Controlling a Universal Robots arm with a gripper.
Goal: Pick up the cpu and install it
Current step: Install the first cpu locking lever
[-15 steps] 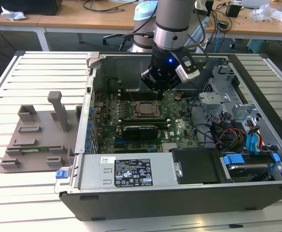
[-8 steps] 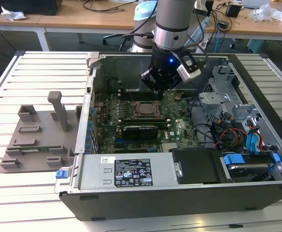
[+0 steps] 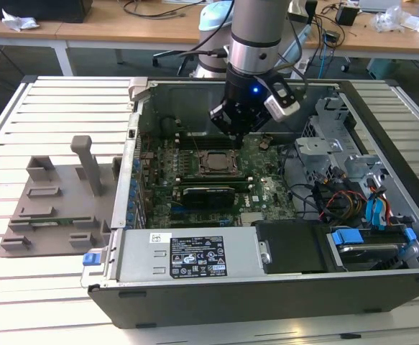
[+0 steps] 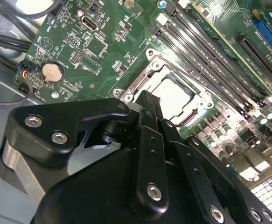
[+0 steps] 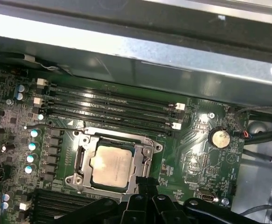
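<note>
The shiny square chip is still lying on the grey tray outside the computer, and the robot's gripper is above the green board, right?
Not quite. The chip already sits in its socket on the green board, as both wrist views show. The gripper is indeed above that board.

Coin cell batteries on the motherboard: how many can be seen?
1. The coin cell battery sits on the green motherboard, apart from the socket holding the cpu. The gripper may hide others.
</note>
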